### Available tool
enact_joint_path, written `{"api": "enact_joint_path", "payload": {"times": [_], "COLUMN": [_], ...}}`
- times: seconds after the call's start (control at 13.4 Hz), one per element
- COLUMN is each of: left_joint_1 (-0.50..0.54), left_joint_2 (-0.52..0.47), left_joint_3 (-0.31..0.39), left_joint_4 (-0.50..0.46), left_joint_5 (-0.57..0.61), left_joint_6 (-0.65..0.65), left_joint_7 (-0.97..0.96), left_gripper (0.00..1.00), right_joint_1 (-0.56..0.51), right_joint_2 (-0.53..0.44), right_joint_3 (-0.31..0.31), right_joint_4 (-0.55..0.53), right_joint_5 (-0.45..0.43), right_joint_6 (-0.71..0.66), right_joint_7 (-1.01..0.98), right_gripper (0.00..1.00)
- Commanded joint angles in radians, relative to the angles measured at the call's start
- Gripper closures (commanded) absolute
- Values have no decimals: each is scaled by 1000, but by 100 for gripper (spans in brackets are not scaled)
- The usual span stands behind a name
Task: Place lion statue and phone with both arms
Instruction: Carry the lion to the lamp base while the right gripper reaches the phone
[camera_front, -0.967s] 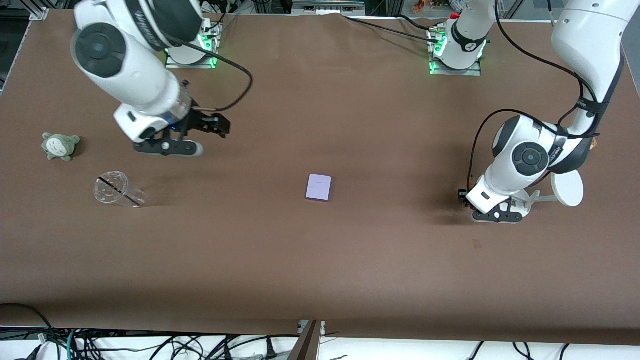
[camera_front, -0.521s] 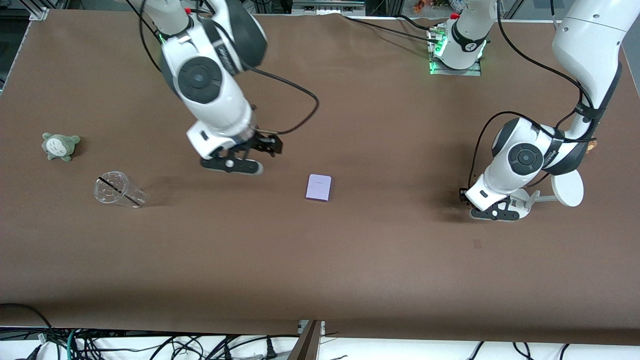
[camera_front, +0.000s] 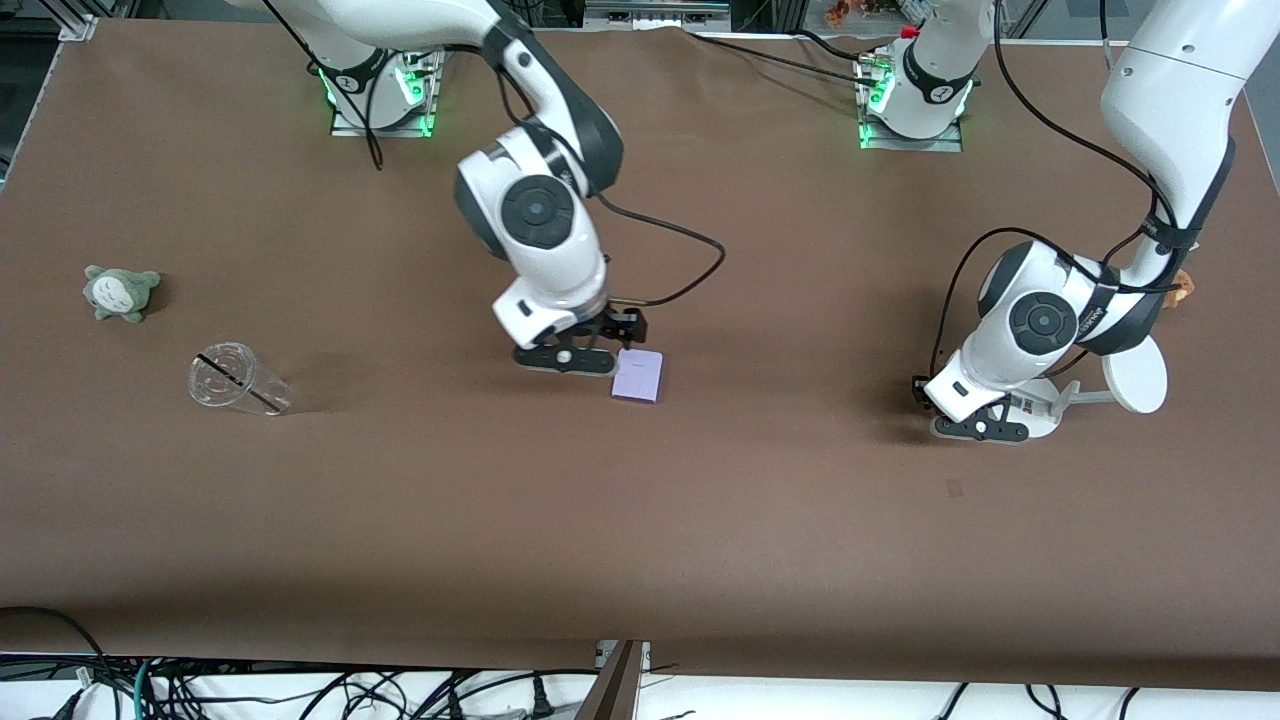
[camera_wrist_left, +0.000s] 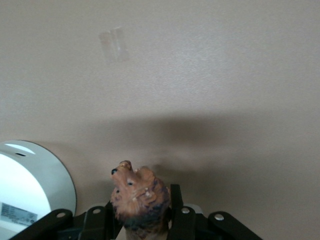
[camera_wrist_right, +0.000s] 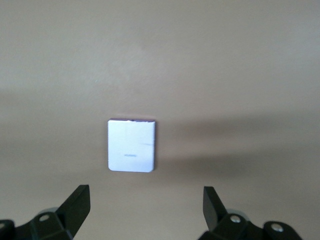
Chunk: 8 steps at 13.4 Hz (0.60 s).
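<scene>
1. The right gripper (camera_front: 590, 352) hangs well above the middle of the table, just beside the phone (camera_front: 638, 376) and a touch toward the right arm's end of it.
2. In the right wrist view its two dark fingers (camera_wrist_right: 75, 207) are spread wide with nothing between them, and the phone (camera_wrist_right: 131, 145) lies flat on the cloth ahead of the gap.
3. The phone is a pale lavender slab with rounded corners and a faint small marking on its face, resting on the brown table cover (camera_front: 700, 520) with nothing touching it.
4. Toward the left arm's end of the table, the left gripper (camera_front: 985, 425) is down low beside the white round-based stand (camera_front: 1135, 378).
5. The left wrist view shows the lion statue (camera_wrist_left: 140, 200) pinched between the left gripper's fingers (camera_wrist_left: 176, 210), its mane end and face sticking out past the tips.
6. The stand's white disc (camera_wrist_left: 30, 185) shows at the edge of that same view, just beside the clamped lion.
7. A clear plastic cup (camera_front: 238, 380) lies on its side toward the right arm's end, with a grey-green plush (camera_front: 121, 291) near it, farther from the front camera.
8. A small brown plush (camera_front: 1180, 287) peeks out past the left arm's elbow.
</scene>
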Motion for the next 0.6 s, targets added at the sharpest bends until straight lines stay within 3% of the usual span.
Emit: {"api": "enact_joint_path", "payload": {"times": [0.0,0.3,0.52], "left_joint_1": [4,1,4], "left_joint_2": [-8,-54,-112], "left_joint_3": [-8,-20,-72], "left_joint_4": [3,42,112], "left_joint_5": [30,30,16], "left_joint_6": [1,-90,-240], "left_joint_7": [4,7,12], "left_gripper": [0,0,0], "right_joint_1": [19,33,35], "right_joint_2": [68,117,156], "right_joint_3": [-10,0,3], "right_joint_4": [37,36,37], "right_joint_5": [15,13,13], "right_joint_6": [38,87,144], "right_joint_7": [4,3,3], "right_gripper": [0,0,0]}}
